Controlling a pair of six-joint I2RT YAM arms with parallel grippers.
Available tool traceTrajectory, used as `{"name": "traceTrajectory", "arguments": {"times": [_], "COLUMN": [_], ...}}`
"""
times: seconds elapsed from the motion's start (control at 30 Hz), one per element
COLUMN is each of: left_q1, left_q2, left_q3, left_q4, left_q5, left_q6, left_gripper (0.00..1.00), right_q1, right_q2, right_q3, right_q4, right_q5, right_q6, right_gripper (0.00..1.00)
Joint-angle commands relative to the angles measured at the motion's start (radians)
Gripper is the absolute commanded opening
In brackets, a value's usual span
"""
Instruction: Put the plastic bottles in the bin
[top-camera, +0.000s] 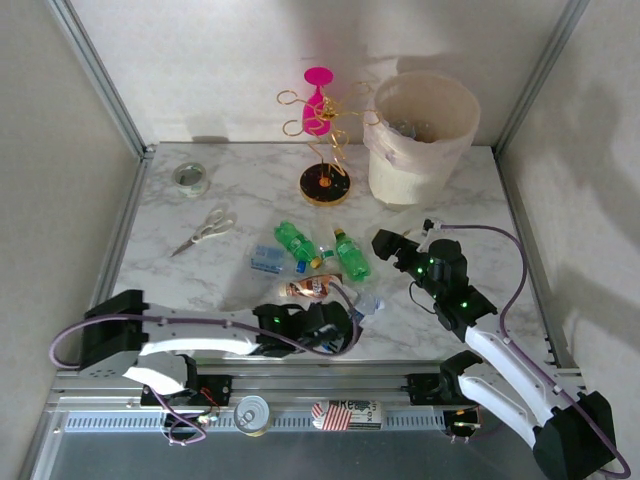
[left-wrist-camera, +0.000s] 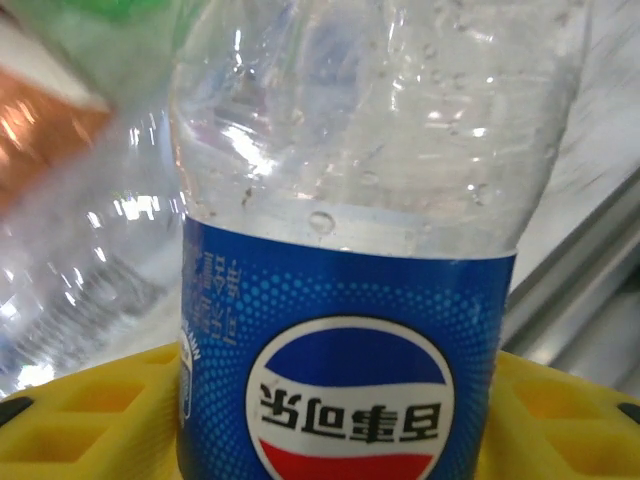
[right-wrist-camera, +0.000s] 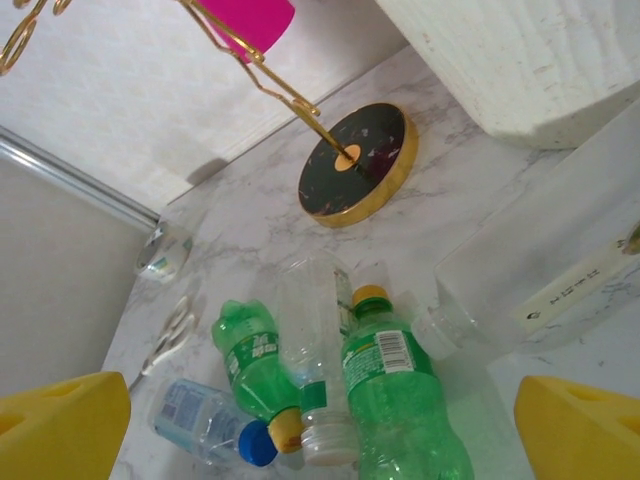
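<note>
Left gripper (top-camera: 343, 322) clamps a clear Pepsi bottle (left-wrist-camera: 345, 300). Right gripper (top-camera: 385, 242) gapes wide, green bottle (top-camera: 351, 256) at its nine o'clock.

Bottle pile (top-camera: 318, 258) clogs the bench (top-camera: 200, 290) centre, bottles touching and overlapping. Gold wire stand (top-camera: 325, 185) sits just left of the bin (top-camera: 420, 135) with a narrow gap between. Large clear bottle between pile and bin; right hand (top-camera: 388, 245) is at its edge, jaws wide. Left arm lies across the near edge; Pepsi bottle (left-wrist-camera: 345, 250) fills the left hand (top-camera: 335, 322). Scissors (top-camera: 205, 228) and tape roll (top-camera: 190, 178) far left, bare bench around them.
</note>
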Motion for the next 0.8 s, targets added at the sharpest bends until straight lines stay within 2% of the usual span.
{"name": "traceTrajectory", "arguments": {"times": [0.0, 0.13, 0.33, 0.6, 0.77], "left_q1": [0.081, 0.157, 0.197, 0.218, 0.219], "left_q2": [-0.096, -0.179, -0.196, -0.114, -0.072], "left_q3": [-0.073, -0.164, -0.192, -0.100, -0.083], "left_q4": [0.160, 0.344, 0.521, 0.520, 0.541], "left_q5": [0.060, 0.061, 0.031, 0.106, 0.133], "left_q6": [-0.058, -0.115, -0.115, -0.031, -0.034], "left_gripper": [0.58, 0.60, 0.61, 0.61, 0.61], "right_q1": [0.006, 0.007, 0.007, 0.043, 0.058], "right_q2": [0.002, 0.017, 0.085, 0.146, 0.158], "right_q3": [0.046, 0.048, 0.048, 0.056, 0.058], "right_q4": [0.100, 0.207, 0.351, 0.413, 0.414], "right_q5": [-0.124, -0.245, -0.405, -0.457, -0.461], "right_q6": [-0.020, -0.004, 0.032, 0.022, 0.002], "right_gripper": [0.99, 0.99, 0.98, 0.94, 0.93]}}
